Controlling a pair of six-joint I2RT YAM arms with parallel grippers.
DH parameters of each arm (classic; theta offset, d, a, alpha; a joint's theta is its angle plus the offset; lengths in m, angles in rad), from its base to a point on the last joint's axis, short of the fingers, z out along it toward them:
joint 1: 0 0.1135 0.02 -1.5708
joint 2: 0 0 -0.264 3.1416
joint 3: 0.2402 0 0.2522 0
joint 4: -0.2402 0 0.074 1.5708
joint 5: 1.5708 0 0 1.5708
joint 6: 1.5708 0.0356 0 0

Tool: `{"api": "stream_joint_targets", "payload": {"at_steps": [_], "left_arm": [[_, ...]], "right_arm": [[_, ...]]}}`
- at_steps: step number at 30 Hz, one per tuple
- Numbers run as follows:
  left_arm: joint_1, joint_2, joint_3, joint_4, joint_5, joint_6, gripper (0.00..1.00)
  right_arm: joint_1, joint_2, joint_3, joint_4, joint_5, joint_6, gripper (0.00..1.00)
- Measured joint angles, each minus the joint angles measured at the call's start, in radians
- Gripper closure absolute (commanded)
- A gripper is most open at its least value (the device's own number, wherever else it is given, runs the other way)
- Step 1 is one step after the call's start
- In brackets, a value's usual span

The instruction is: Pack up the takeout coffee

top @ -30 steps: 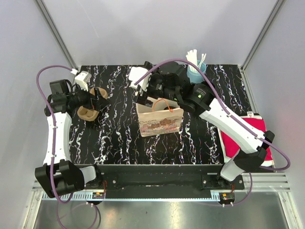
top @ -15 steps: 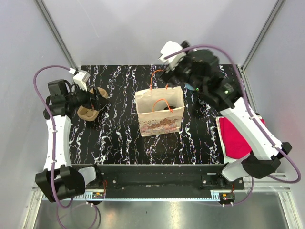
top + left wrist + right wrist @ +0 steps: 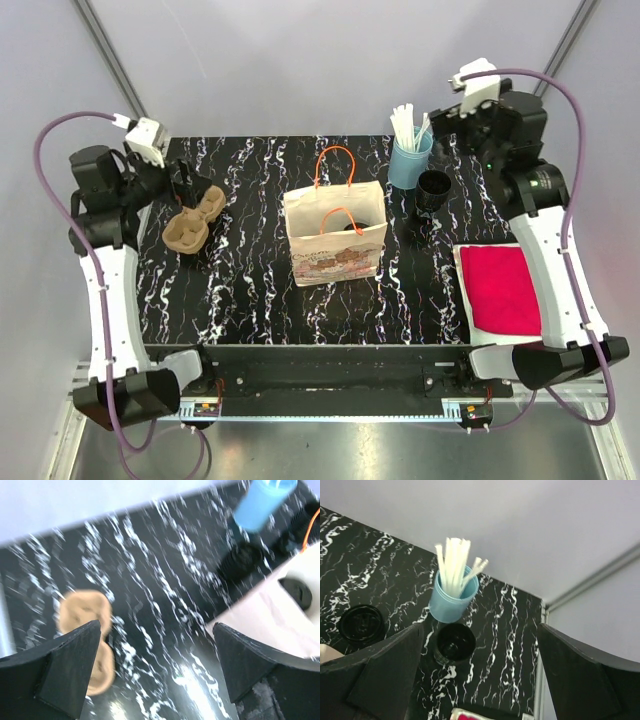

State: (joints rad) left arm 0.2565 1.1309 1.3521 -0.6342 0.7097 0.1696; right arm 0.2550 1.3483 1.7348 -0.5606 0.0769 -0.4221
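Observation:
A paper bag (image 3: 335,245) with orange handles stands open mid-table. A black lidded cup (image 3: 346,227) shows inside its mouth, also as the black lidded cup (image 3: 296,593) in the left wrist view. A brown cup carrier (image 3: 194,216) lies at the left, empty. My left gripper (image 3: 185,180) hangs open just behind the carrier (image 3: 84,616), holding nothing. My right gripper (image 3: 447,118) is open and empty at the back right, above a black open cup (image 3: 453,643). That black cup (image 3: 433,191) stands right of the bag.
A blue cup (image 3: 409,158) of white sticks stands at the back, the same blue cup (image 3: 451,602) in the right wrist view. A black round thing (image 3: 362,625) sits left of the black cup there. A red cloth (image 3: 505,288) lies at the right edge.
My right arm has drawn back from over the bag to the back right corner. My left arm has pulled away from the carrier upward. Both grippers stay open.

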Motion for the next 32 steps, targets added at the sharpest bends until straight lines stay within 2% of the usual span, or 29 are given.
{"api": "stream_joint_targets", "payload": {"at_steps": [9,19,32], "left_arm": [[0.0,-0.167,0.014,0.172,-0.054,-0.087,0.01],[0.0,-0.246,-0.013,0.298,-0.148,-0.158,0.01],[0.0,-0.249,-0.043,0.314,-0.21,-0.211,0.01]], "right_arm": [[-0.172,-0.094,-0.088,-0.005,-0.125,0.08,0.0],[-0.18,-0.293,-0.126,-0.004,-0.202,0.117,0.0],[-0.18,-0.302,-0.164,-0.002,-0.255,0.162,0.0]]}}
